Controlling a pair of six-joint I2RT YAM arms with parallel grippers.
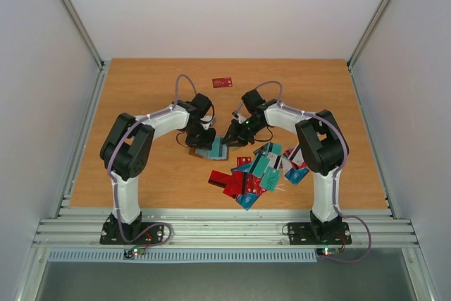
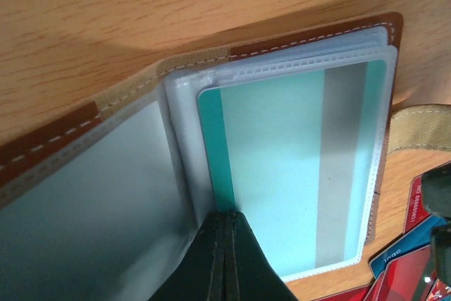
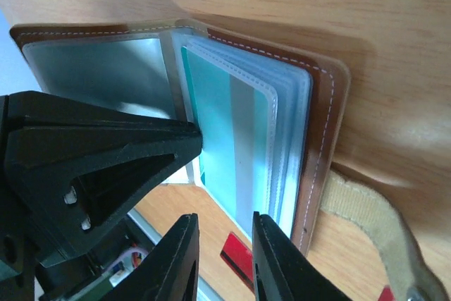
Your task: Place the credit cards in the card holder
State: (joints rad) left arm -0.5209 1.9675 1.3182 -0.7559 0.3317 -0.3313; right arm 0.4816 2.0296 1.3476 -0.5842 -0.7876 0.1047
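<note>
The brown card holder (image 1: 211, 149) lies open on the table between both arms, its clear sleeves fanned out. A teal credit card (image 2: 282, 174) with a grey stripe sits inside the top sleeve. My left gripper (image 2: 227, 215) is shut, with its tips pressed down on the sleeve at the teal card's near left corner. My right gripper (image 3: 224, 227) is open above the holder's (image 3: 320, 125) right edge, to the right of the teal card (image 3: 218, 125), with nothing between its fingers. A heap of red, teal and blue credit cards (image 1: 257, 170) lies to the right of the holder.
One red card (image 1: 223, 82) lies alone at the far middle of the table. The holder's tan strap (image 2: 423, 128) sticks out on its right side. The left gripper's black body (image 3: 106, 167) crowds close beside my right fingers. Metal rails (image 1: 225, 230) run along the near edge.
</note>
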